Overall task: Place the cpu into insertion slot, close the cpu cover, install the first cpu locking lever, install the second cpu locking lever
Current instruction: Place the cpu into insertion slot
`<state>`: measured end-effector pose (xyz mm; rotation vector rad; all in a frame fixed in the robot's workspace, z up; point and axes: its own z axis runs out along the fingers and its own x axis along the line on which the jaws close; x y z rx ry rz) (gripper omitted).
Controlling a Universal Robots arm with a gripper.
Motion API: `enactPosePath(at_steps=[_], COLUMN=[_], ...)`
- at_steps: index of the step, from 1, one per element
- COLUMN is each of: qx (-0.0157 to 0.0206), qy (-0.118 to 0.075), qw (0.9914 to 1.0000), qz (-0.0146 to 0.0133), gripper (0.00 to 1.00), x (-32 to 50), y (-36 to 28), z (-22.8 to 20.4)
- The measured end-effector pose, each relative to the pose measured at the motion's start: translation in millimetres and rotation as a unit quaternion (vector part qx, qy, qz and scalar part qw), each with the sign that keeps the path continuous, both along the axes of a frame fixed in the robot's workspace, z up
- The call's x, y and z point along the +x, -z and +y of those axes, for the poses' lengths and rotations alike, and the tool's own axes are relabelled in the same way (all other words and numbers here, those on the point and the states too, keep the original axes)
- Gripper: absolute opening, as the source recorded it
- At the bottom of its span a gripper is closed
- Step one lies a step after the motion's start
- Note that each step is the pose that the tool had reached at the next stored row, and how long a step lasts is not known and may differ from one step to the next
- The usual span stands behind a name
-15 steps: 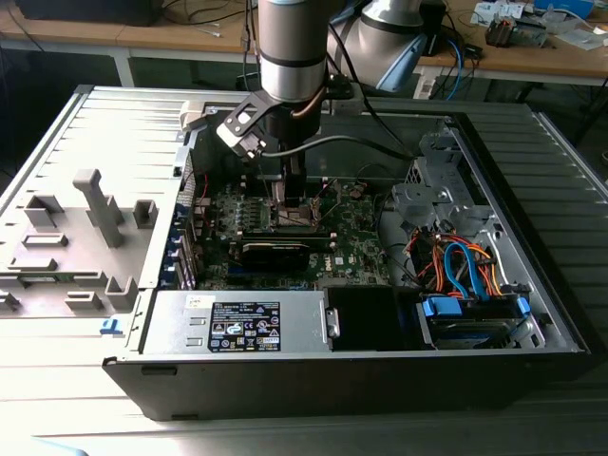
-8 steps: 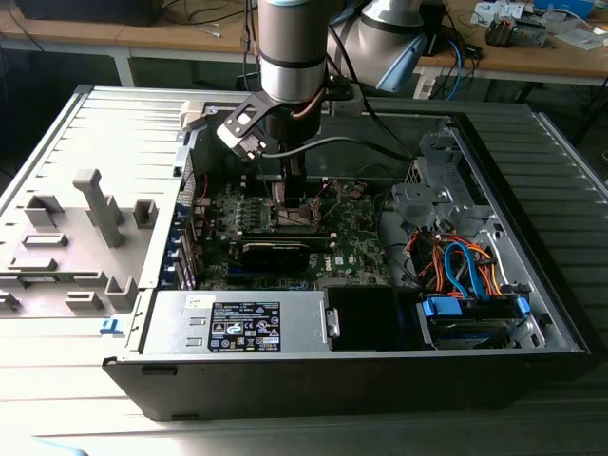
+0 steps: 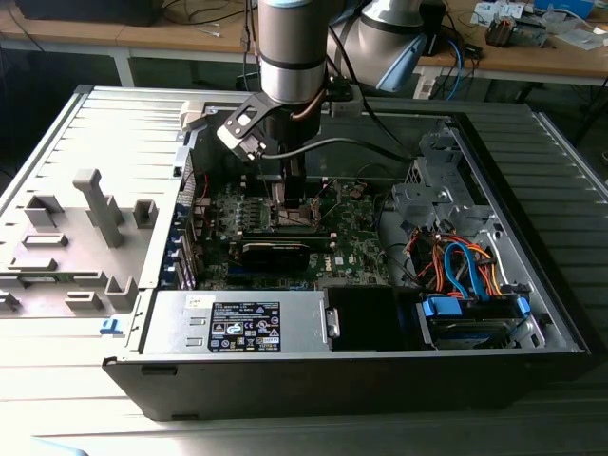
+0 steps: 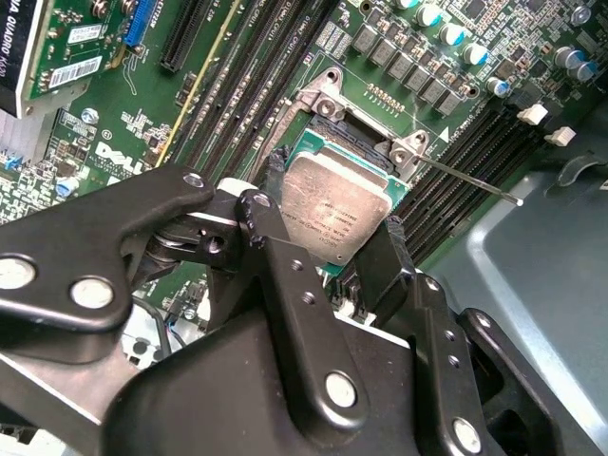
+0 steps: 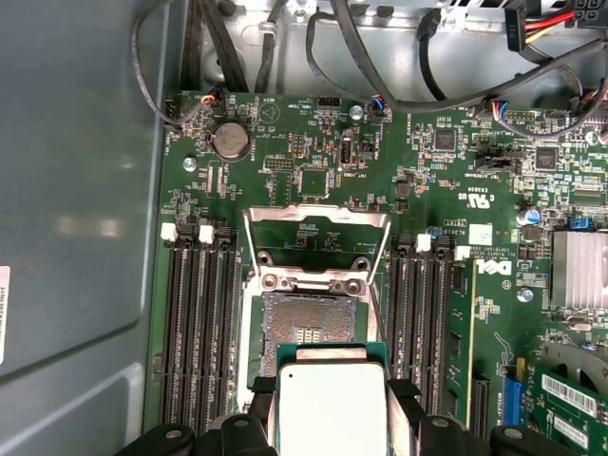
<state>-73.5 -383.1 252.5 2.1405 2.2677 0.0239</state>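
Note:
My gripper (image 4: 332,228) is shut on the cpu (image 4: 334,211), a flat silvery square pinched at two opposite edges between the black fingers (image 4: 269,223). In the first wrist view the cpu (image 5: 328,404) hangs just above the green board, overlapping one edge of the insertion slot (image 5: 306,328), whose dark contact field lies bare. The cpu cover (image 5: 316,237) is swung open and stands back from the slot. A thin locking lever (image 4: 470,182) sticks out sideways, released. In the exterior view the gripper (image 3: 288,201) is low inside the computer case, over the slot.
Black memory slots (image 5: 199,332) flank the slot on both sides. A round coin battery (image 5: 230,141) and a finned heatsink (image 5: 579,269) sit on the board. A graphics card (image 3: 275,252), the power supply (image 3: 237,323) and a cable bundle (image 3: 456,266) crowd the case.

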Motion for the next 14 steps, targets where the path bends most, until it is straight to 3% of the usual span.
enactPosePath(at_steps=[14], qx=[0.0], qy=[0.0], qw=[1.0], qz=[0.0], gripper=[0.55], x=[0.0], y=[3.0], z=[-0.1])
